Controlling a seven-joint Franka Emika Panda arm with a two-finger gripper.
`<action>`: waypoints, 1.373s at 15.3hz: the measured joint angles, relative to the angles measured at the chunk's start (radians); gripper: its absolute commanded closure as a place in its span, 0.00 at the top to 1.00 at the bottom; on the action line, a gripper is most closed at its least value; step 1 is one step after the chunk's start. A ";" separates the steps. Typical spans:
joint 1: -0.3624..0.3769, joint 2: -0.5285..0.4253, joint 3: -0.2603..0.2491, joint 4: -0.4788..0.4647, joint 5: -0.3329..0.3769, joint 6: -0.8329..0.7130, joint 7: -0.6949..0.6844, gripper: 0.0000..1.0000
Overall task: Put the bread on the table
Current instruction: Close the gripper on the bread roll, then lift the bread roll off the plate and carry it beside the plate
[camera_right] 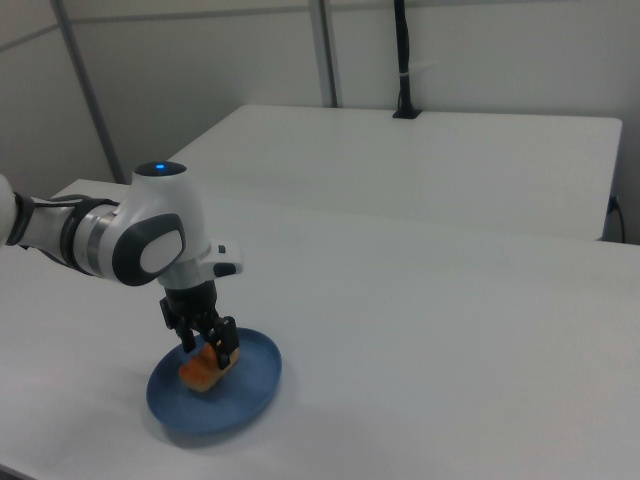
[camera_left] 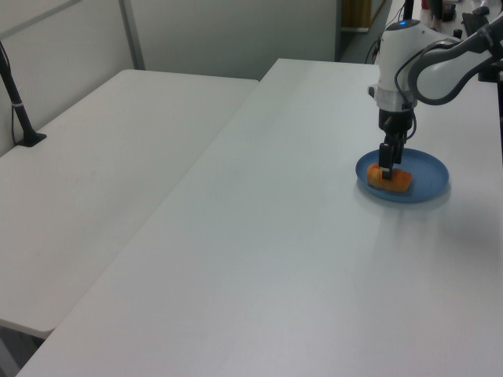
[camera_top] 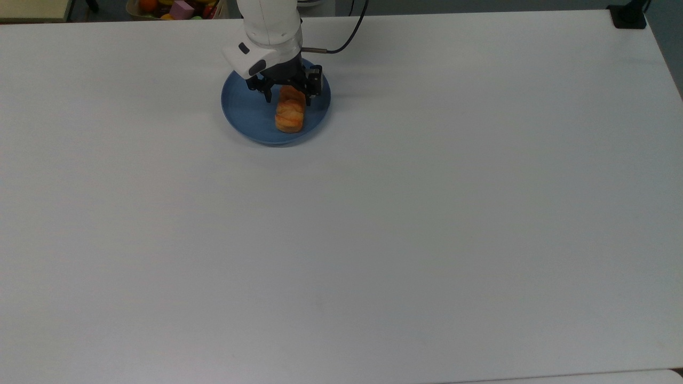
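Note:
The bread (camera_top: 290,114) (camera_left: 392,180) (camera_right: 203,369), a small golden-orange loaf, lies on the round blue plate (camera_top: 243,112) (camera_left: 428,169) (camera_right: 250,385) near the far edge of the white table (camera_top: 373,224) (camera_left: 299,236) (camera_right: 450,330). My gripper (camera_top: 288,96) (camera_left: 387,167) (camera_right: 209,346) is down over the loaf's far end, open, with one black finger on each side of it. The fingers stand close to the bread's sides; contact cannot be made out.
A black cable (camera_top: 347,32) trails from my wrist toward the top view's upper edge. A box of coloured objects (camera_top: 176,8) sits beyond the table's far edge. A black post base (camera_top: 629,16) stands at the top view's upper right corner. A second white table (camera_left: 102,173) adjoins.

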 measured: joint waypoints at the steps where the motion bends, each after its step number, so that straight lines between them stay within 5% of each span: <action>1: 0.000 0.008 0.001 -0.005 0.000 0.016 0.000 0.65; 5: 0.001 0.031 0.003 -0.007 0.000 0.039 0.000 0.22; 8: 0.001 0.031 0.004 -0.005 -0.003 0.039 0.000 0.00; 13: 0.001 0.018 0.005 0.004 -0.003 0.017 0.000 0.00; 21: 0.010 -0.054 0.006 0.217 -0.003 -0.296 0.000 0.00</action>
